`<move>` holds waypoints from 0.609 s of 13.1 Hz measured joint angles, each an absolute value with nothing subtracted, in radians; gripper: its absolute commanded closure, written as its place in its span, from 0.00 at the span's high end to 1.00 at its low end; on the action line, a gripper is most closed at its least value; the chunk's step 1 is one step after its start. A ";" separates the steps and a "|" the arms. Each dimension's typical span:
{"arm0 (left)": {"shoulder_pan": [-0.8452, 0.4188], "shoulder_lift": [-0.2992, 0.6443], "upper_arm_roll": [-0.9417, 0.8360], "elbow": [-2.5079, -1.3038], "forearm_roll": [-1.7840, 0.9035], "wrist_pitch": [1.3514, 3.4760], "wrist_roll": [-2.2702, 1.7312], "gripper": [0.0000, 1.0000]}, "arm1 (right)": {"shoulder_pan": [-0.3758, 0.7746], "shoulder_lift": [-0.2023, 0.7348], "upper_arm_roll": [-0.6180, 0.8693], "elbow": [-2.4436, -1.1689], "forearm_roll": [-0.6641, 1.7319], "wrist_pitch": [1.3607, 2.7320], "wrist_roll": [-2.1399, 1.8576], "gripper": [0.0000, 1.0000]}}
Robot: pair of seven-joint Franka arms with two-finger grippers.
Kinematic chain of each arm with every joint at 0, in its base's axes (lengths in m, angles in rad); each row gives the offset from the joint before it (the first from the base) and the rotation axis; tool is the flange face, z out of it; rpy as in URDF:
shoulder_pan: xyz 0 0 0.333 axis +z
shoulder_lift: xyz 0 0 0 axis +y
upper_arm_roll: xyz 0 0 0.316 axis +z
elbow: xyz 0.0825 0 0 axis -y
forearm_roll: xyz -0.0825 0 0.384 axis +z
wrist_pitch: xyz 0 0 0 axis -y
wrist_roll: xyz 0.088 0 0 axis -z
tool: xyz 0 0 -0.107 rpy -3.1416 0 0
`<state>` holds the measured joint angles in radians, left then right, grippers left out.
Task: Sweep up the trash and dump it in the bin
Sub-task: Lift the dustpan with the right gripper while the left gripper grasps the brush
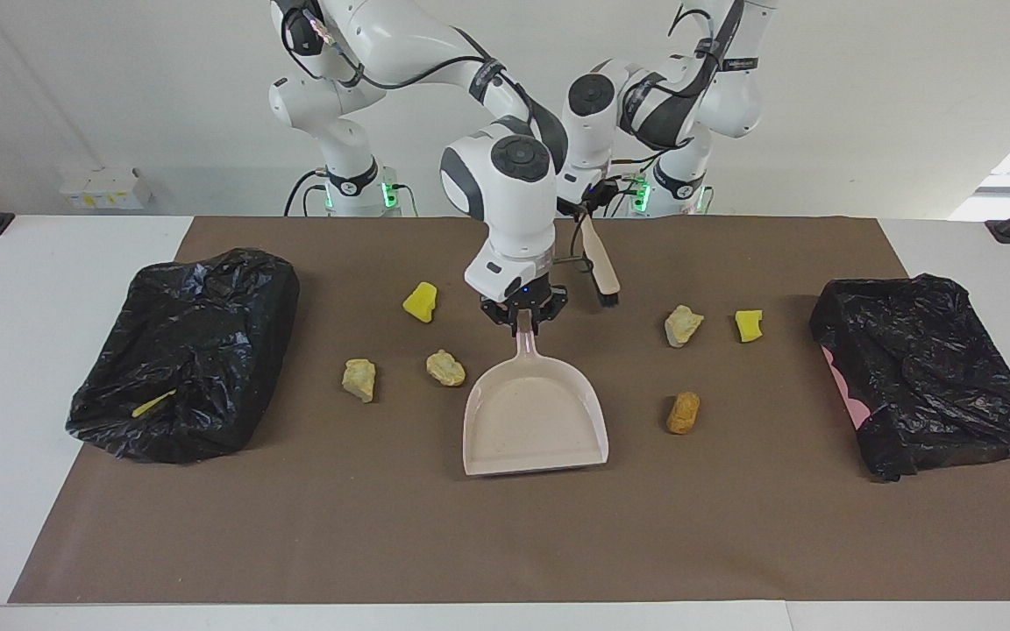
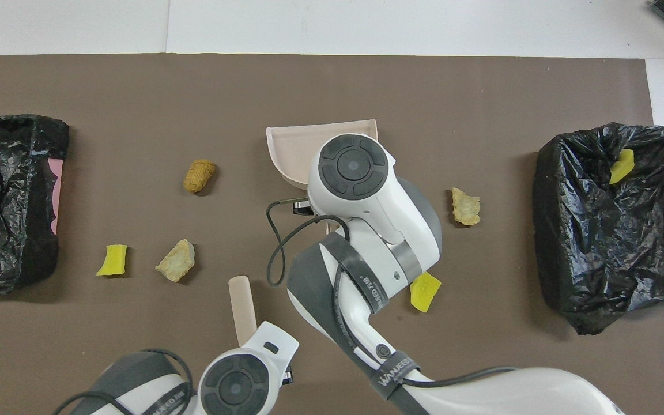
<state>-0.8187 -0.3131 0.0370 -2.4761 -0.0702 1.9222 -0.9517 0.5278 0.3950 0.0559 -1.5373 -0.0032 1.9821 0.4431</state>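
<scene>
The right gripper (image 1: 526, 322) pinches the dustpan's (image 1: 536, 421) handle mid-worktop. The left gripper (image 1: 586, 207) (up near the robots) clamps a brush (image 1: 600, 261). Six trash lumps (image 1: 445, 368) lie scattered around the pan, between two black-bagged bins (image 1: 185, 350).

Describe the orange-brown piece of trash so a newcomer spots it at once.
Start at the beige dustpan mid-mat. The orange-brown lump lies beside it, toward the left arm's end. It is the only bread-coloured piece; its neighbours are a pale stone chunk and a yellow sponge bit.
</scene>
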 measured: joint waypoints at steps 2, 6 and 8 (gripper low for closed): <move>-0.695 -0.330 0.040 -2.464 -0.029 1.891 -0.949 0.00 | 0.509 0.375 0.056 -1.544 -0.003 1.946 0.308 0.00; -0.437 -0.325 0.044 -2.466 0.073 1.863 -0.875 0.00 | 0.505 0.335 0.058 -1.584 -0.003 1.861 -0.071 0.00; -0.318 -0.320 0.044 -2.468 0.079 1.855 -0.793 0.00 | 0.505 0.312 0.057 -1.631 -0.007 1.861 -0.279 0.00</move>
<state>-0.3182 -0.3199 0.0436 -2.4685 0.0789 1.8553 -0.7925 0.5046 0.3125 0.0573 -1.6312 -0.0068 1.8615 -0.2790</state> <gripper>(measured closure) 0.740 0.674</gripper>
